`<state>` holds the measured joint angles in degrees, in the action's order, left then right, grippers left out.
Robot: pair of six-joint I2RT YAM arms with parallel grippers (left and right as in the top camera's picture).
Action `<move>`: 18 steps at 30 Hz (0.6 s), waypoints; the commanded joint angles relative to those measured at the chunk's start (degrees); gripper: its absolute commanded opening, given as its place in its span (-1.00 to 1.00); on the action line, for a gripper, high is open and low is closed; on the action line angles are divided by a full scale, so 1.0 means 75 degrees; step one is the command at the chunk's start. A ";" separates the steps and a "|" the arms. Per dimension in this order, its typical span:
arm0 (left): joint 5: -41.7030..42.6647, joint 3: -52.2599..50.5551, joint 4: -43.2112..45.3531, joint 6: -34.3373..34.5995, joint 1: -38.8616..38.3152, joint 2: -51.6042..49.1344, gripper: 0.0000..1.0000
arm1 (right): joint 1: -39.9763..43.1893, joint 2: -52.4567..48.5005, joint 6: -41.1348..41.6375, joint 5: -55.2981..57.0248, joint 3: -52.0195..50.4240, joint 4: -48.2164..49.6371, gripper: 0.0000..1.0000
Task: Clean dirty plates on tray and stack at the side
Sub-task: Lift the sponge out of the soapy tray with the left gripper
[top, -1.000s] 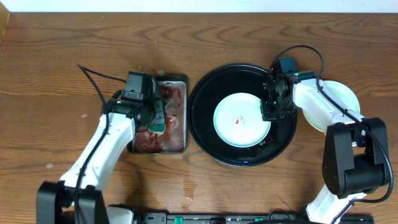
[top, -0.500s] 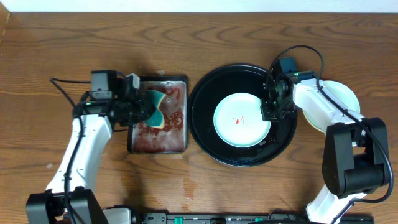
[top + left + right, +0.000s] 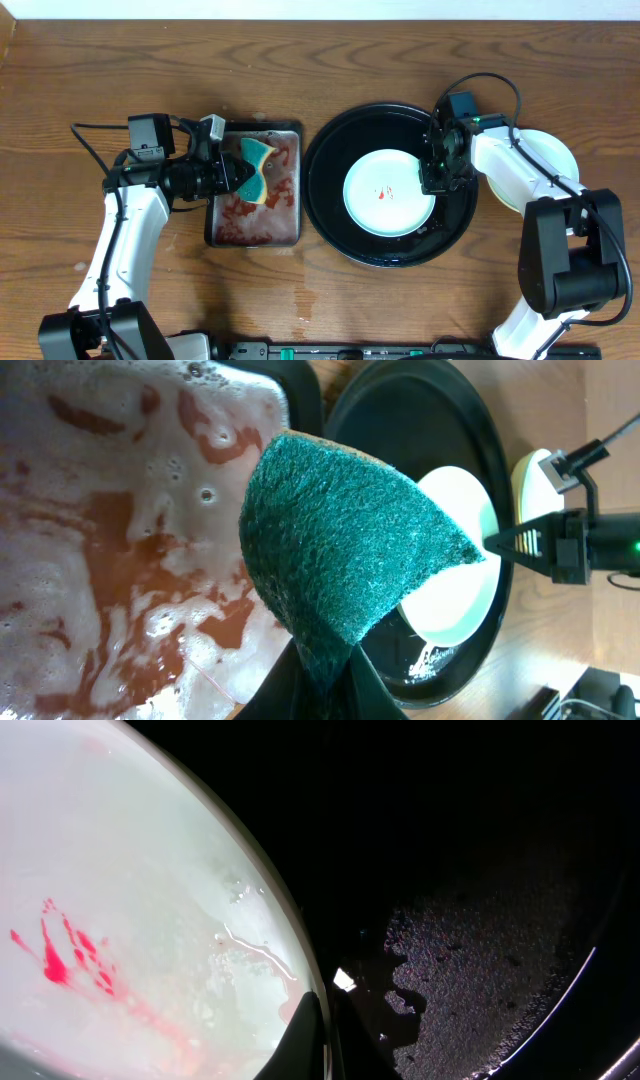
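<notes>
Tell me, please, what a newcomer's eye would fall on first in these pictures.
The green sponge, pinched in the left gripper above the metal pan of red, foamy water, stands out first. Next comes the pale plate with red smears in the black tray, the shut right gripper at its rim.

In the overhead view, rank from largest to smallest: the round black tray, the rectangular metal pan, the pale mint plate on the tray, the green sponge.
1. round black tray
2. rectangular metal pan
3. pale mint-blue round plate
4. green sponge, raised nearer the camera, yet smallest
</notes>
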<state>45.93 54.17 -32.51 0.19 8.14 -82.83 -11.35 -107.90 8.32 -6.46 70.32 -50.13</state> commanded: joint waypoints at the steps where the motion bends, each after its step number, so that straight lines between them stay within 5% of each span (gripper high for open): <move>1: 0.0373 0.0137 0.0061 -0.0353 0.0044 0.0055 -0.85 | -0.0093 -0.0064 -0.0035 0.0035 -0.0050 -0.0026 -0.98; 18: 0.1279 0.0137 0.0061 -0.0810 0.0644 0.0055 -0.86 | -0.0093 -0.0064 -0.0035 0.0035 -0.0050 -0.0029 -0.98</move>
<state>52.51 54.17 -32.32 -4.36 12.25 -82.83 -11.35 -107.90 8.32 -6.46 70.32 -50.13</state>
